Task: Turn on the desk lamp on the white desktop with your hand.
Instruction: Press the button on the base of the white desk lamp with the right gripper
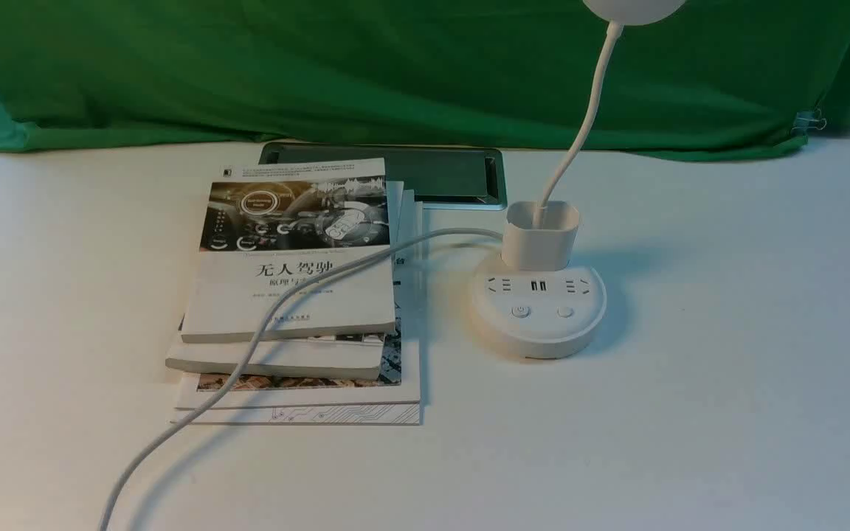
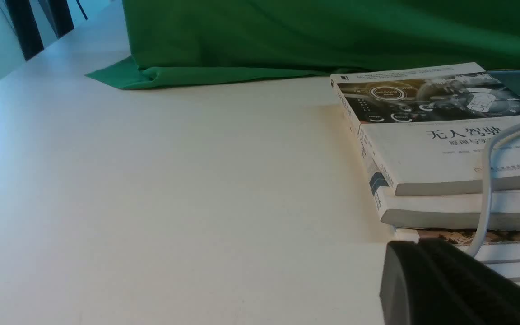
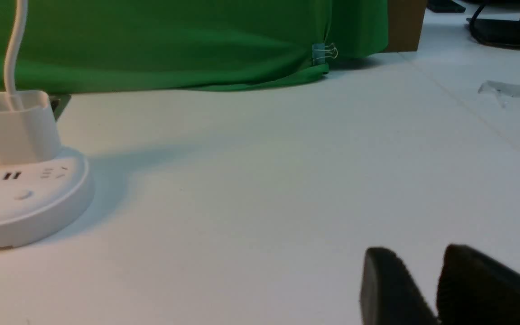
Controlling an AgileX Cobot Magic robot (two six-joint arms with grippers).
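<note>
Shows the white desktop (image 1: 727, 442), matte and plain. Bears the desk lamp (image 1: 538, 313) right of centre on its round base, a stack of books (image 1: 299, 354) just left of it, and a white cord (image 1: 137, 464) trailing over the books to the near left edge. Meets a green cloth (image 1: 395, 74) along the far side, with a dark metal-rimmed panel (image 1: 454, 177) lying flat behind the books.

White desk lamp (image 1: 538, 313), white cable (image 1: 248, 355), white counter (image 1: 690, 442); the backdrop cloth (image 1: 395, 66) is green. The top book (image 1: 296, 287) has a white cover with a dark photo band and black characters.
</note>
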